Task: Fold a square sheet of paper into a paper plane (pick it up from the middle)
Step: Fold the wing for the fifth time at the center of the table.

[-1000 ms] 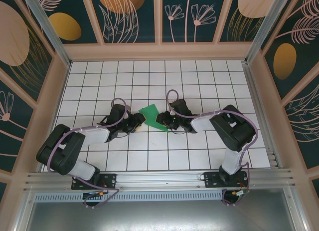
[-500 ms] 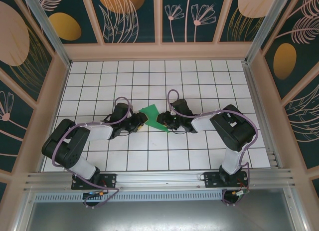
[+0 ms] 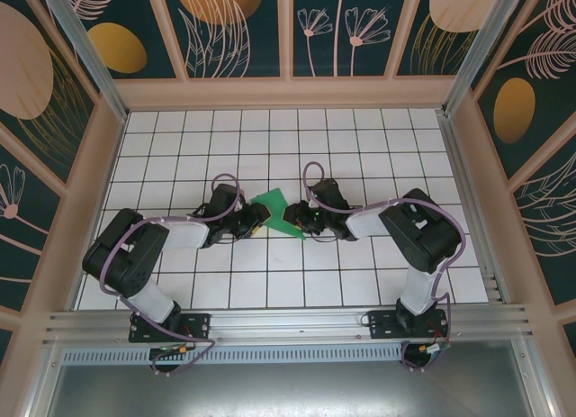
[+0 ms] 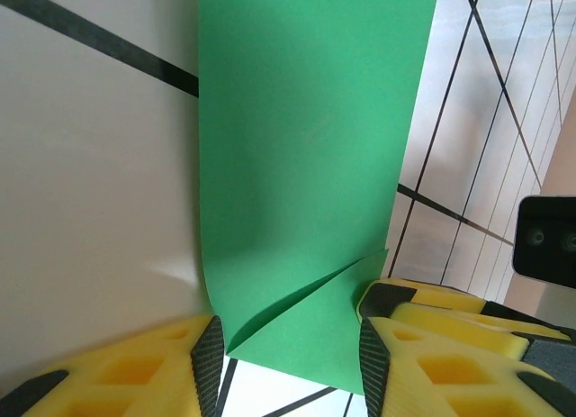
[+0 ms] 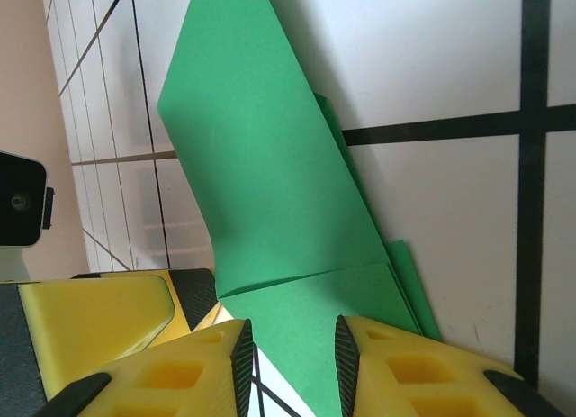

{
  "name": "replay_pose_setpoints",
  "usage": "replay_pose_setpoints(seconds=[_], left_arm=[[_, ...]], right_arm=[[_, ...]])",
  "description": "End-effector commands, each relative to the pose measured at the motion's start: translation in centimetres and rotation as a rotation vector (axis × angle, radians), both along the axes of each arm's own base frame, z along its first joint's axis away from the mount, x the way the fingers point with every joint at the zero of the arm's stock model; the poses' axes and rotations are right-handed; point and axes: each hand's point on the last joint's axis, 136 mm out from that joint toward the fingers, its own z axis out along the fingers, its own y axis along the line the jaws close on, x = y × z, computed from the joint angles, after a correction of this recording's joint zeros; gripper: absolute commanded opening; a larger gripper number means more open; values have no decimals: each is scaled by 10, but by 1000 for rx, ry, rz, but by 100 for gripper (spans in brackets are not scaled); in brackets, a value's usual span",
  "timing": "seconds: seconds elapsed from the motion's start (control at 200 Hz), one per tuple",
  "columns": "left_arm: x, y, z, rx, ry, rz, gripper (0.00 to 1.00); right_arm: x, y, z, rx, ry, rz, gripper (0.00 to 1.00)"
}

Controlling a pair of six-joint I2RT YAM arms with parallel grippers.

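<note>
Left gripper [image 4: 290, 356], right gripper [image 5: 293, 347] (jaws apart) astride creased paper [image 4: 306, 147]

A white tabletop ruled into square tiles by thin black lines [image 3: 360, 138] filled the enclosure. Dark teal wall panels printed with peach and gold leaves and flowers [image 3: 238, 34] rose on three sides, framed by pale wooden battens [image 3: 288, 93]. A silver aluminium rail [image 3: 288, 321] ran along the near edge, above what seemed a slotted metal strip [image 3: 288, 354]. The light was even and soft.
</note>
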Motion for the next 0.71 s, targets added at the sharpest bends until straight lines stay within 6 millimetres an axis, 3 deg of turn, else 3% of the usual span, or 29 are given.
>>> replay_pose_setpoints(seconds=[0.0, 0.2, 0.405, 0.701], left_arm=[[2, -1, -4, 29, 30, 20, 48], [3, -2, -2, 31, 49, 46, 49], [0, 12, -3, 78, 44, 98, 50], [6, -15, 3, -30, 36, 11, 42]], right_arm=[[-27, -19, -43, -92, 146, 0, 33], [-27, -21, -43, -100, 145, -5, 33], [-28, -23, -44, -103, 145, -12, 33], [-29, -22, -41, -91, 143, -10, 32]])
